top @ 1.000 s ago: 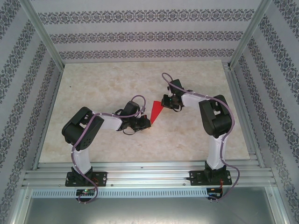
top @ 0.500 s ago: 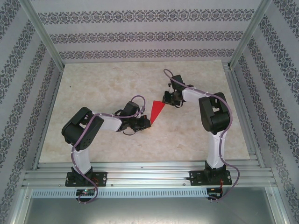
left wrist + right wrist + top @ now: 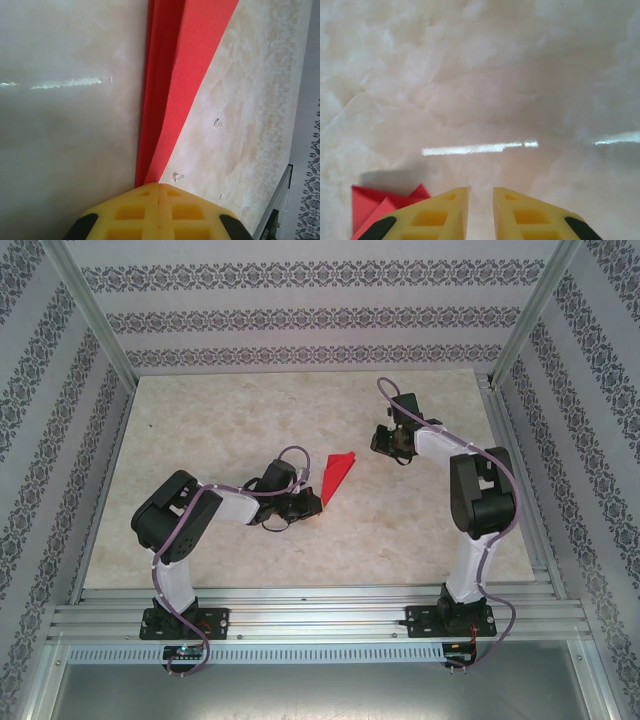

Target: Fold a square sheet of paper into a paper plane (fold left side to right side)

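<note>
Your left gripper [image 3: 314, 504] has its yellow fingers [image 3: 135, 212] pressed together, pinching the narrow tip of the red paper plane [image 3: 336, 473]. The plane lies flat near the middle of the table [image 3: 220, 410], widening toward the far right. Your right gripper [image 3: 480, 192] sits near the wide end, clear of the paper, fingers slightly parted and holding nothing.

Prob. lab — alu frame [image 3: 92, 315]

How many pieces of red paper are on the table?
1. The folded red paper lies on the table, its near tip clamped by the left gripper; the right gripper hangs open, apart from its far end.
</note>
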{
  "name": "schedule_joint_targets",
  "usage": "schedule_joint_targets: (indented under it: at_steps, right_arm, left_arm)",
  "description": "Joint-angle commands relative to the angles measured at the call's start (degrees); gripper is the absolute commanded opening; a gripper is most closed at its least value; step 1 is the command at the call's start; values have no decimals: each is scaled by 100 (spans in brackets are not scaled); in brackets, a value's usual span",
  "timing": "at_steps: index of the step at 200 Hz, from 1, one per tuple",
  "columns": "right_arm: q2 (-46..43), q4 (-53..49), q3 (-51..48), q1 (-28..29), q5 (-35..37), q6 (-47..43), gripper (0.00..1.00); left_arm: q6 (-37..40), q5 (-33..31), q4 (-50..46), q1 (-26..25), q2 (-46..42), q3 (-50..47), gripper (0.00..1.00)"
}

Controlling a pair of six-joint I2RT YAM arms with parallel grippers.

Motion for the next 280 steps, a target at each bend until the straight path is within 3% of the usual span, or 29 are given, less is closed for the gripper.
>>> schedule_joint_targets:
  at_steps: [1,46,85,107,133,178,196,209,265,280]
  right_arm:
    - [-716,268,-538,117,-126,296,25]
    - [-1775,-90,-1305,652,425,794,37]
    - [-2006,-326,-1464,1480,884,1384,48]
    - [-1713,-870,-1068,2114,1601,1567,58]
    - [-1072,-1298,-500,2680,2212,1613,69]
    - [83,-1572,322,2934,2331,1453,71]
    - [239,-1730,424,2912,2402,1434,64]
    - [164,-1686,294,2885,2332,1439,48]
    - [-872,-1076,-715,2554,1781,1318,0]
    - [-1206,-781,-1061,2361,1461,1177,0]
  left_arm:
    - [-131,143,-927,-108,269,-360,0]
    - [210,333,-1346,-58,-529,330,11]
    - [534,267,-1955,278,-1461,510,23]
    - [734,-174,-2487,531,-1996,361,32]
    - [924,-1120,-3301,781,-2435,163,39]
    - [1015,-1427,-3563,892,-2505,-87,42]
    - [1031,-1388,-3521,891,-2465,-115,42]
    - [1081,-1311,-3490,893,-2401,-93,43]
    - [1245,-1177,-3533,879,-2167,206,42]
    - [1269,-1116,-3542,885,-2117,304,43]
